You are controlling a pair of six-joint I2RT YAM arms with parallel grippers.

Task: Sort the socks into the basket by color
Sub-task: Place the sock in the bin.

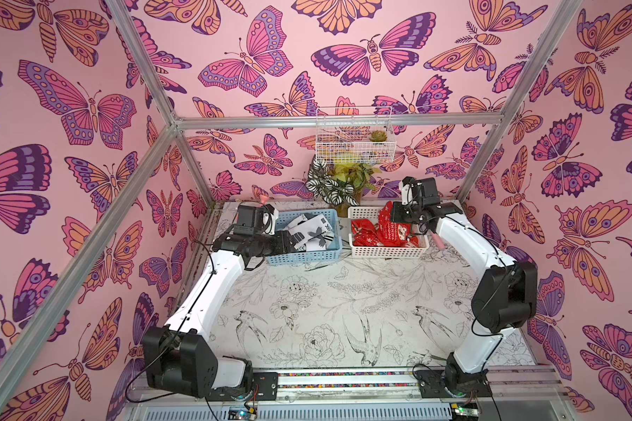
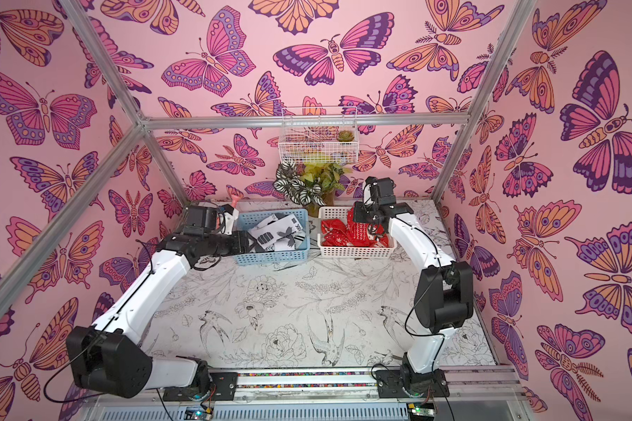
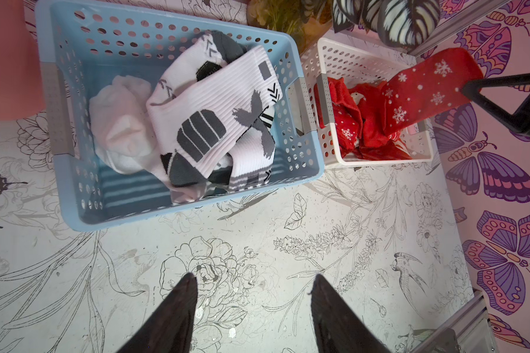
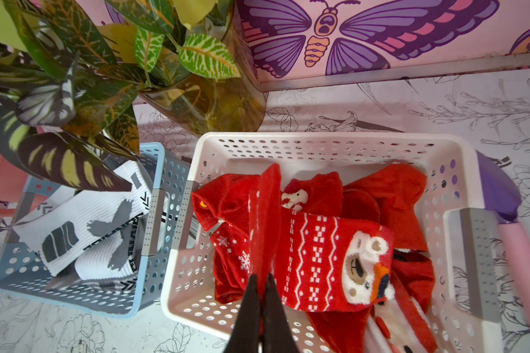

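Left wrist view has the left jaws standing partly apart with nothing between them, only the flower-printed desk [image 3: 257, 244] showing in the gap; in both top views they sit at the left end of the blue basket [image 1: 303, 257]. That basket, on the far left part of the desk, holds the white socks [image 3: 208, 116] with grey and black blocks and stripes, piled across one another, and a plain white sock [image 3: 120, 128] at its left side. A potted plant [image 1: 338, 182] stands against the far wall, just behind the gap between the two baskets. Just beside the blue one, to its right, the white basket [image 4: 318, 146] holds the red socks [image 4: 315, 256], some with white patterns and one with a bear face. The right jaws are pressed shut on a red snowflaked sock [image 3: 423, 91], which hangs above the white basket with its free end reaching down into the red pile
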